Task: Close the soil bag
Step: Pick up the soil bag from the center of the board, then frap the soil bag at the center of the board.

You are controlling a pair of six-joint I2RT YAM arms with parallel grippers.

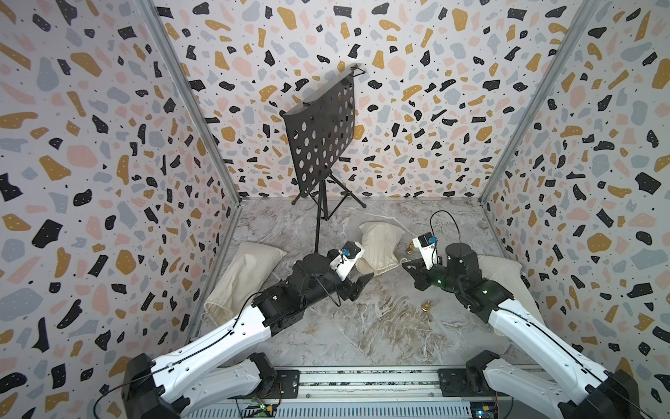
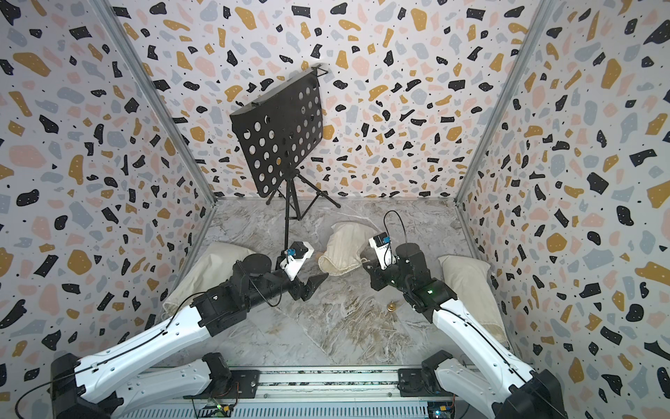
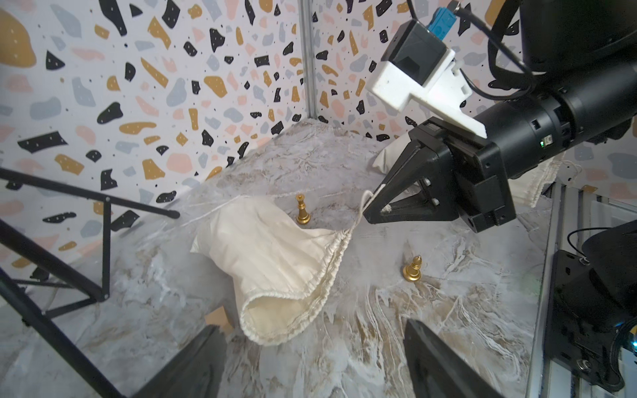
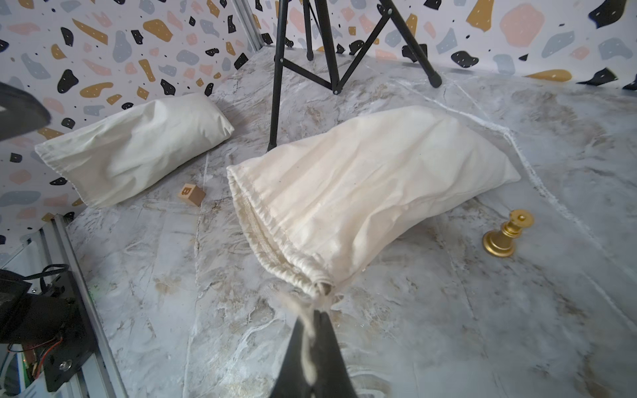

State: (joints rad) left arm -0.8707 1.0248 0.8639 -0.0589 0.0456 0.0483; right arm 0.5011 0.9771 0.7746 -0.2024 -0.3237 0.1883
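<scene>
Bags (image 1: pixel 246 275) number three; right gripper (image 3: pixel 371 213) pinches middle bag's (image 4: pixel 362 186) drawstring (image 3: pixel 361 206), left gripper (image 3: pixel 312 325) gapes empty.

We see a black music stand (image 1: pixel 319 134) at twelve o'clock on the marble floor (image 1: pixel 362 326). A cream sack (image 1: pixel 243 279) lies at nine o'clock, a second sack (image 1: pixel 500 268) at three. A gold chess piece (image 1: pixel 426 307) stands at four o'clock, another gold piece (image 1: pixel 409 248) at two. A wooden letter block (image 4: pixel 191 194) lies near the nine o'clock sack.
</scene>
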